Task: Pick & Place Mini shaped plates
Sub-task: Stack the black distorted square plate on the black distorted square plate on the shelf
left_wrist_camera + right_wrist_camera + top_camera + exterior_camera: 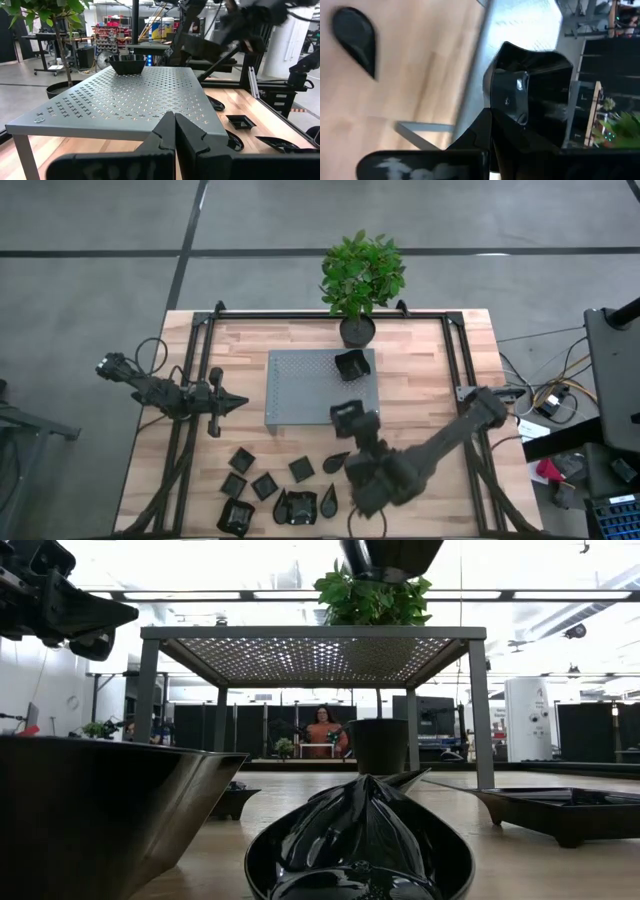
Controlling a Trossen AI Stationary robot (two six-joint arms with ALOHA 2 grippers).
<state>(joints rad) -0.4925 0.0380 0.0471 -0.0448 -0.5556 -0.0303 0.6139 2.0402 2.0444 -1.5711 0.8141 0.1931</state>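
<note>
Right gripper (pixel 348 418) clamped on the rim of a rounded-square mini plate (pixel 532 85), holding it over the grey platform's (pixel 300 395) near edge, presumably to set beside the plate (pixel 351 364) at its far right corner; left gripper (pixel 236 403) closed, empty, waiting off the platform's left edge.
</note>
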